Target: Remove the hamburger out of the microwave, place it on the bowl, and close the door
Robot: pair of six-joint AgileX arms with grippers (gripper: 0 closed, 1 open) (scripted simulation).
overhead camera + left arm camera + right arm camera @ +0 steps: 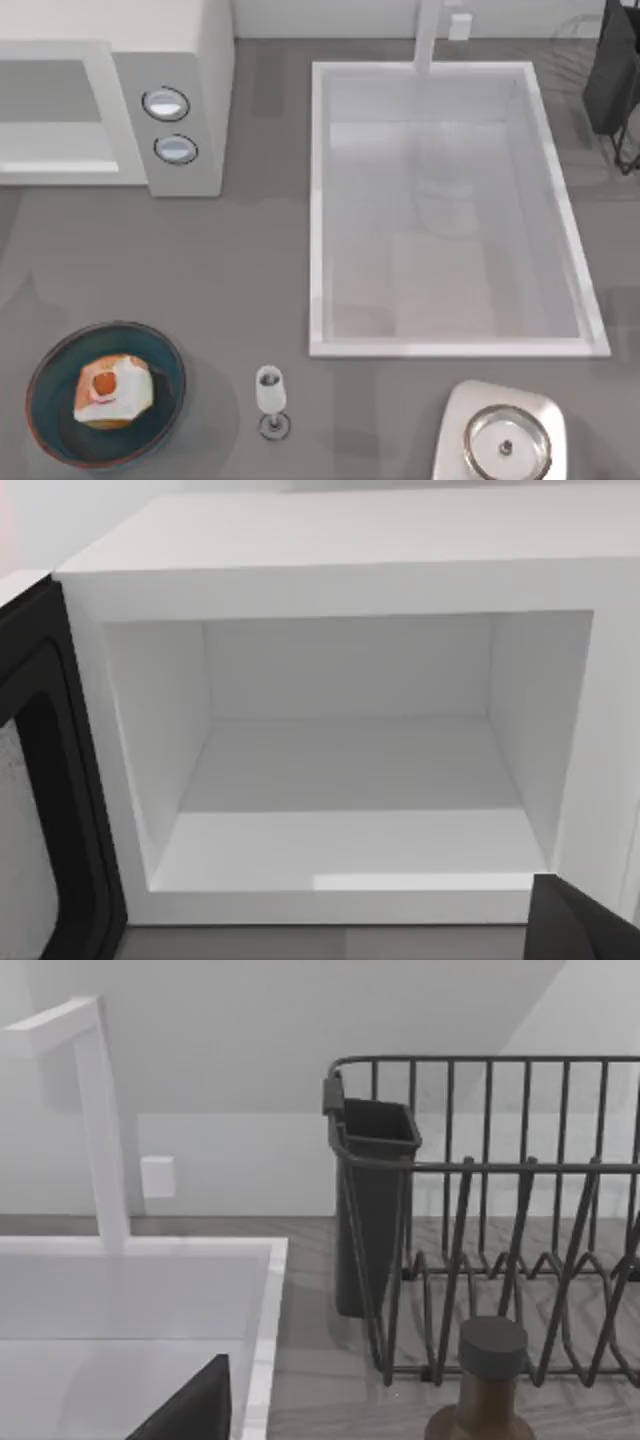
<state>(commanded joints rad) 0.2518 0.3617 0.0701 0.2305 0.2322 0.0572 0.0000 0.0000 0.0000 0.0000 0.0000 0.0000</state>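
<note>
The hamburger (pixel 112 390), a cream and tan lump with an orange-red patch, lies inside the deep-blue bowl (pixel 50 425) at the table's front left. At the back left stands the white microwave (pixel 190 60) with two round knobs. Its cavity (pixel 350 770) faces the left wrist camera and holds nothing. The door (pixel 45 810) is swung open beside the cavity, showing its dark inner frame and pale window. A dark corner of my left gripper (pixel 585 925) sits in front of the microwave. A dark part of my right gripper (pixel 195 1410) shows in front of the sink's right side.
A wide white sink (pixel 320 210) with a faucet (pixel 430 35) fills the middle and right. A small wine glass (pixel 270 400) stands just right of the bowl. A steel dish (pixel 505 440) sits front right. A dark dish rack (pixel 500 1220) and a brown bottle (pixel 485 1380) are back right.
</note>
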